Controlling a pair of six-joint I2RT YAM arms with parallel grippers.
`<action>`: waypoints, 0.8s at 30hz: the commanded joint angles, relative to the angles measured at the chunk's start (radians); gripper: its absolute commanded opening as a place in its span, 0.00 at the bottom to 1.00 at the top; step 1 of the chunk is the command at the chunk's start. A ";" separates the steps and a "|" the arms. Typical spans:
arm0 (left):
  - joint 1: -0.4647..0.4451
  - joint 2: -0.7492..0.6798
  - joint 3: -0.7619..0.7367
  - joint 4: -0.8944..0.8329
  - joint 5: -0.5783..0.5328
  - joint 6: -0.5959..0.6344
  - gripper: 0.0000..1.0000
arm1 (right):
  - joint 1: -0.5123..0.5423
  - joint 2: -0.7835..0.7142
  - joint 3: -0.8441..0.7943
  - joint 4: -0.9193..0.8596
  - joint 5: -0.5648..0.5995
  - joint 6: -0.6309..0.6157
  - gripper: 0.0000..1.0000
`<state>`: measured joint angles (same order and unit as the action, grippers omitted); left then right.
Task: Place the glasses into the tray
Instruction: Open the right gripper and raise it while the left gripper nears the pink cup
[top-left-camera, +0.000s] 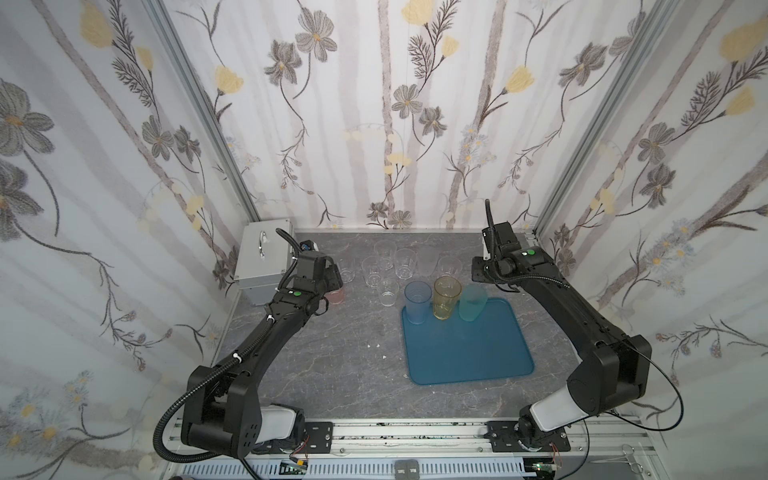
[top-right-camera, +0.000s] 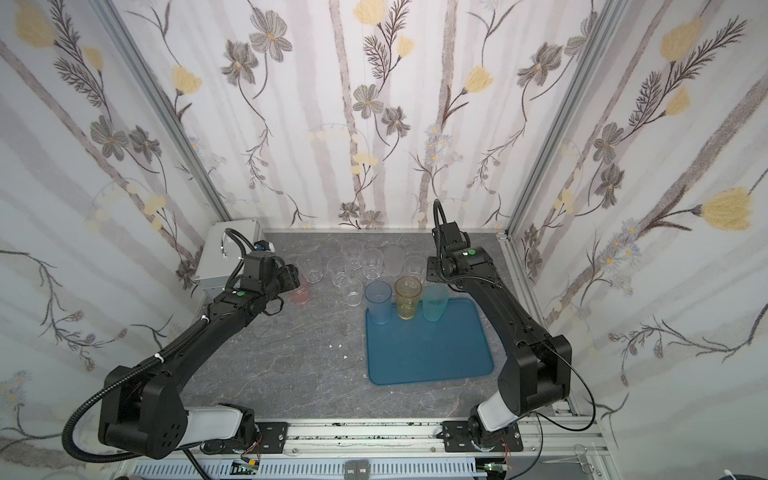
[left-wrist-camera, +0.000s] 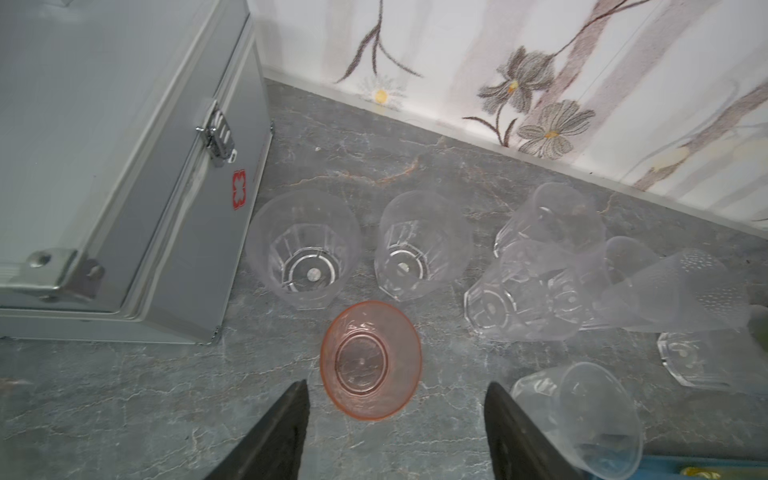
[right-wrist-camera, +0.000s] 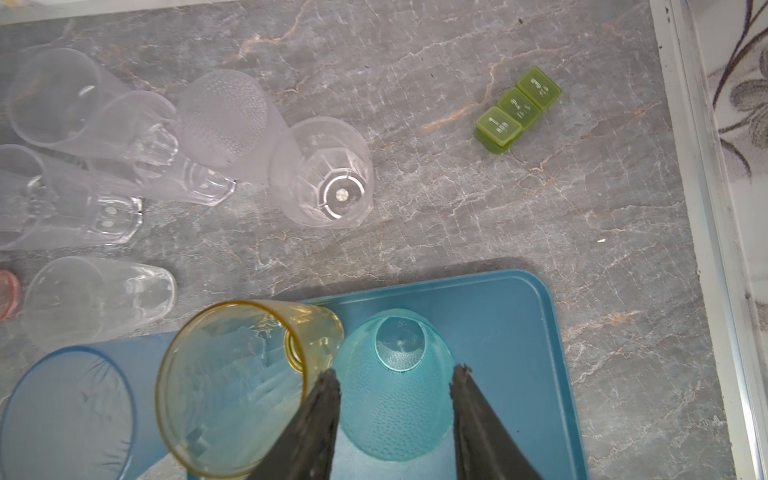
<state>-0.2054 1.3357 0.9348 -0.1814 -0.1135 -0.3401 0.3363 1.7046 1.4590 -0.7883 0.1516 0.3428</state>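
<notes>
The left jaws are wide before the pink glass (left-wrist-camera: 371, 361); the right jaws stand apart astride the teal glass (right-wrist-camera: 395, 395) at the far rim of the tray (right-wrist-camera: 519, 332).

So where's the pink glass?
In both top views the pink glass stands at the left, beside the silver case and outside the tray; the left wrist view shows it just ahead of the open left fingers.

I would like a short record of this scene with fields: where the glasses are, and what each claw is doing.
tray: holds blue glass, yellow glass, teal glass at far edge
table: pink glass, several clear glasses
left claw: open, near pink glass
right claw: astride teal glass, grip unclear
</notes>
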 joint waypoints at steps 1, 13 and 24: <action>0.053 0.022 -0.010 -0.032 0.057 0.015 0.66 | 0.024 0.004 0.022 0.070 -0.007 0.033 0.45; 0.083 0.195 0.047 -0.025 0.075 0.013 0.54 | 0.110 0.034 0.043 0.137 -0.039 0.070 0.46; 0.083 0.292 0.086 -0.018 0.052 0.005 0.44 | 0.126 0.043 0.034 0.158 -0.039 0.085 0.46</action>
<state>-0.1226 1.6135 1.0073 -0.2100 -0.0494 -0.3290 0.4591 1.7412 1.4937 -0.6765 0.1104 0.4110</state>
